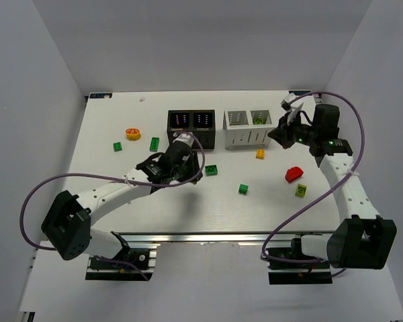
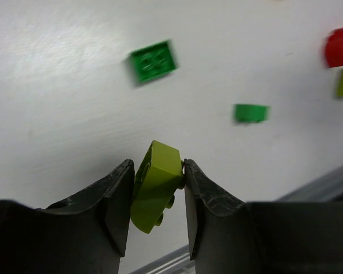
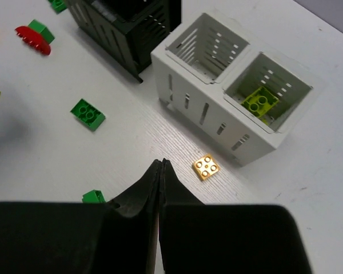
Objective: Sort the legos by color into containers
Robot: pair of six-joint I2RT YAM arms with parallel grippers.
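- Between the fingers of the left tool (image 2: 157,164), closed to a narrow gap, a small lime plastic brick (image 2: 157,188) is clamped, tilted, above the white bench (image 2: 57,85).
- The right tool (image 3: 161,162) is pressed fully together and empty, near a flat yellow square brick (image 3: 206,166) beside the white slotted container (image 3: 194,108).

Lime lego (image 2: 157,184) tilted, pinched in left gripper (image 2: 157,166); second lime lego (image 3: 261,103) inside white container (image 3: 195,111).
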